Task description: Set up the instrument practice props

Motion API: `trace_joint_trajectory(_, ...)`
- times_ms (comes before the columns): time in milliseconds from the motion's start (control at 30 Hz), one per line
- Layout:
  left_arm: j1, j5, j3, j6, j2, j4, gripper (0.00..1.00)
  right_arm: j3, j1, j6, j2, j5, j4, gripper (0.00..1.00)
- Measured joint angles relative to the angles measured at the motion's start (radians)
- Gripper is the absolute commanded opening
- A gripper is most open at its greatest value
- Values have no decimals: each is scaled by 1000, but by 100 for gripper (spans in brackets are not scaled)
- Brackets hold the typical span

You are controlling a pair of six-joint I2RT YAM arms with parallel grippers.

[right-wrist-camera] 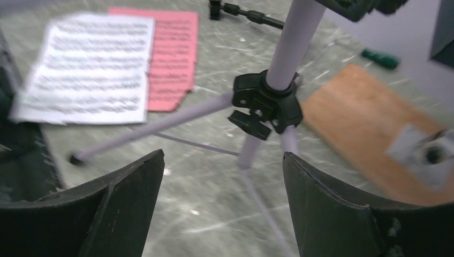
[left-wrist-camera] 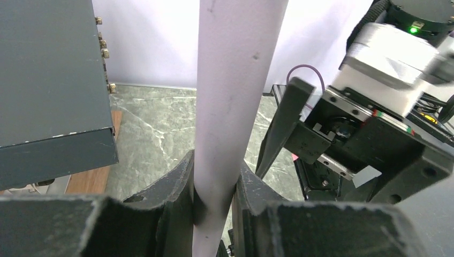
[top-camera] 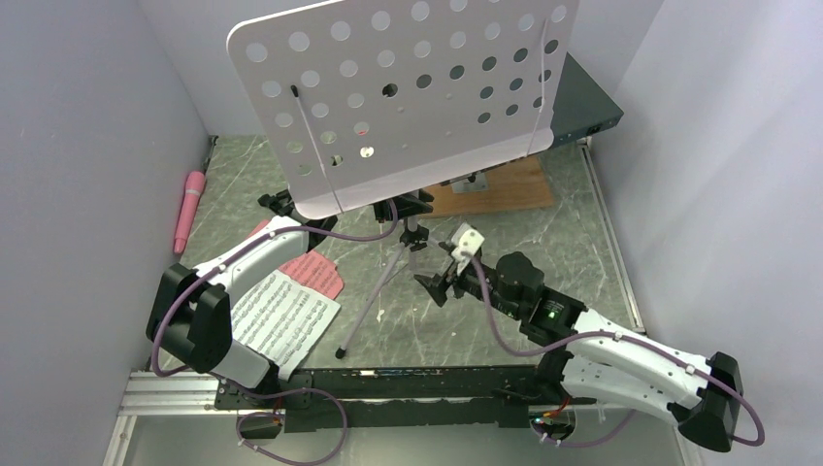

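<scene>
With the stand desk (top-camera: 408, 97) already sitting atop the tripod (top-camera: 380, 289), the left gripper (left-wrist-camera: 214, 184) is clenching its pole (left-wrist-camera: 230, 80) while the right gripper (right-wrist-camera: 222, 156) is hanging open beside the leg hub (right-wrist-camera: 266, 101), and the music sheets (top-camera: 281, 316) and microphone (top-camera: 188, 209) are lying on the table (top-camera: 543, 262), waiting to be placed.

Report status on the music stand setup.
Left gripper clamped on tripod pole. Right gripper open, facing tripod hub. Sheets flat on table, clear of the legs.
</scene>
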Motion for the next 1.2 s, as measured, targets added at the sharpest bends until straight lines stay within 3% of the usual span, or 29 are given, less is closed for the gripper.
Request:
trace_joint_trajectory(133, 0, 0, -1, -8, 0, 6, 0, 0, 32, -324, -10, 55, -23, 82)
trace_joint_trajectory(233, 0, 0, -2, -11, 0, 8, 0, -7, 31, -535, 0, 65, 2, 62)
trace_joint_trajectory(300, 0, -1, -3, -13, 0, 11, 0, -7, 32, -633, 20, 58, 17, 54)
trace_joint_trajectory(433, 0, -1, -3, -13, 0, 11, 0, -6, 32, -764, 89, 33, 47, 55)
trace_joint_trajectory(567, 0, 0, -3, -13, 0, 11, 0, -3, 32, -833, 140, 16, 58, 56)
trace_joint_trajectory(667, 0, -1, -3, -14, 0, 12, 0, -3, 32, -859, 161, 16, 84, 45)
trace_joint_trajectory(800, 0, 0, -3, -14, 0, 13, 0, 2, 32, -866, 178, 17, 117, 39)
trace_joint_trajectory(933, 0, 0, -3, -14, 0, 13, 0, 29, 34, -855, 206, 17, 125, 46)
trace_joint_trajectory(1067, 0, 0, -3, -14, 0, 13, 0, 29, 40, -828, 213, 30, 143, 44)
trace_joint_trajectory(1100, 0, 0, -3, -14, 0, 13, 0, 29, 43, -810, 214, 39, 145, 38)
trace_joint_trajectory(1167, 0, 0, -3, -14, 0, 13, 0, 34, 47, -768, 220, 63, 148, 7)
trace_joint_trajectory(1200, 0, -2, -3, -14, 0, 13, 0, 46, 49, -735, 223, 70, 143, 0)
